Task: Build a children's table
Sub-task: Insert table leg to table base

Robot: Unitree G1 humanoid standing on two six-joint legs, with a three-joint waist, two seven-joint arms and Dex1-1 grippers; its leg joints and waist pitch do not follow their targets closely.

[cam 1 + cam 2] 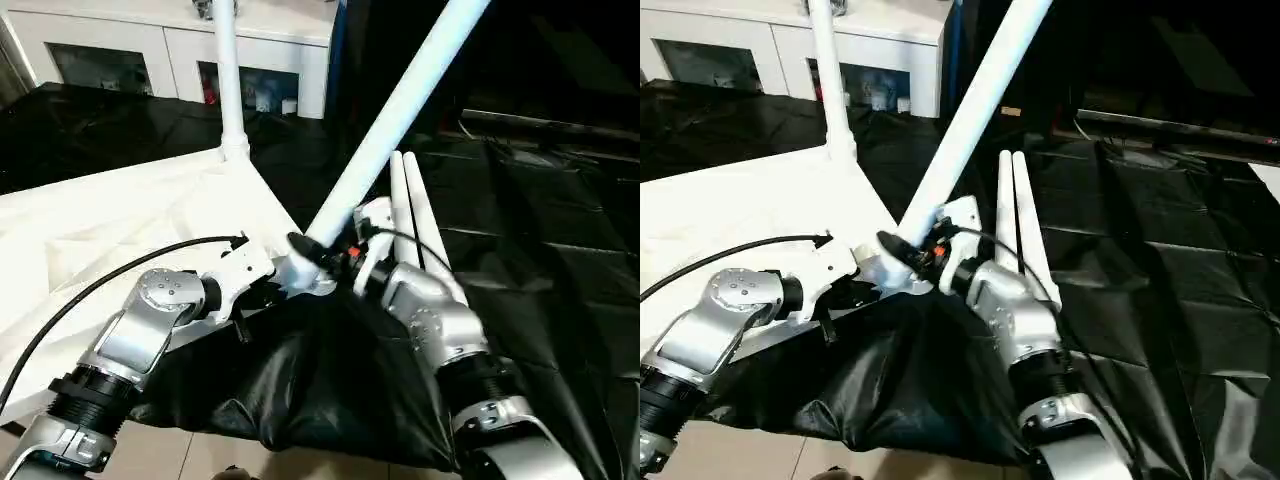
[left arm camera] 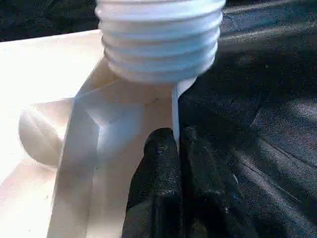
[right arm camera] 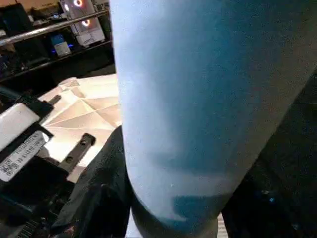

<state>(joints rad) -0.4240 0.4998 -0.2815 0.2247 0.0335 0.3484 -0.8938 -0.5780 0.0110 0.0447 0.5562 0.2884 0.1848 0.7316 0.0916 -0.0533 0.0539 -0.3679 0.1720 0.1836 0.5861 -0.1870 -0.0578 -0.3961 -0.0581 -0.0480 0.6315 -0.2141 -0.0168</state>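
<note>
Pincer fingers on my left [image 2: 166, 188] pinch the tabletop's [image 1: 110, 225] thin corner rim; my right pincer [image 1: 318, 256] grips a tilted leg [image 1: 395, 115] leaning toward one o'clock.

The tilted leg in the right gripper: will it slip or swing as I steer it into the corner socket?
The tilted leg looks like a smooth round tube, so it may twist in the right gripper. Gripped near its lower end, its long upper part probably levers and sways. It looks stiff and hollow, likely light.
</note>
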